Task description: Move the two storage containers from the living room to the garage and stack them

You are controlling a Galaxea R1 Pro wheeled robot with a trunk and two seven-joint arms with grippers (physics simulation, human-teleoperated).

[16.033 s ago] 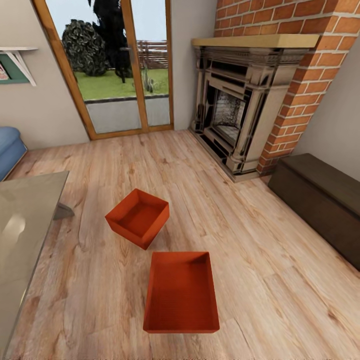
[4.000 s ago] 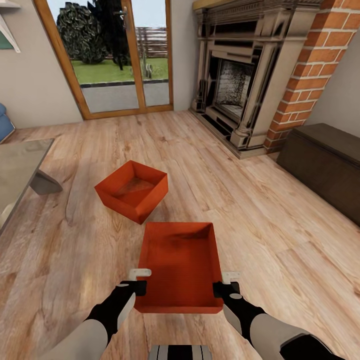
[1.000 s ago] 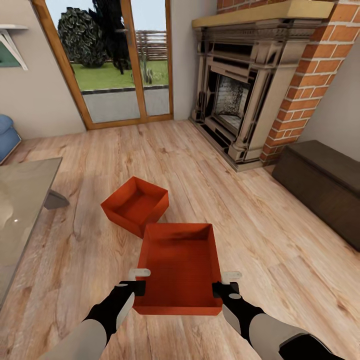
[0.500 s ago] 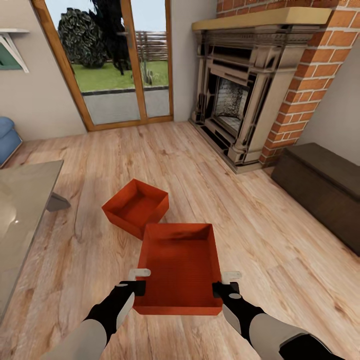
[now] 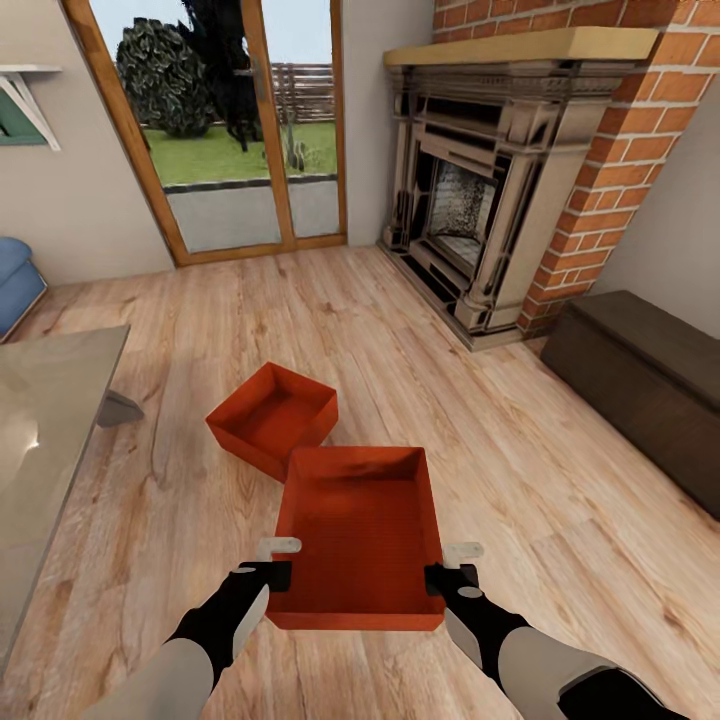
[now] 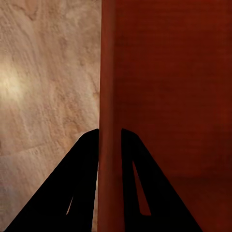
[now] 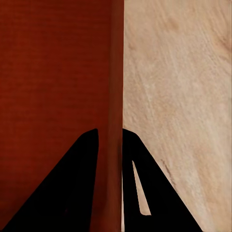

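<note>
L gripper [image 5: 270, 572] and R gripper [image 5: 448, 574] each pinch a side wall of the near box [image 5: 360, 535], 1 finger inside, 1 outside, w/ the box held over the wood floor [image 5: 560, 520]. 2nd box [image 5: 272, 417] sits on the floor just beyond it, toward the glass doors [image 5: 225, 130]. Judging progress: early. 1 box gripped, 0 in the garage; carrying both and stacking remain.

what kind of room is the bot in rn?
Looks like a living room: red brick fireplace, glass doors onto a garden, light wood plank floor, and a blue sofa edge.
</note>
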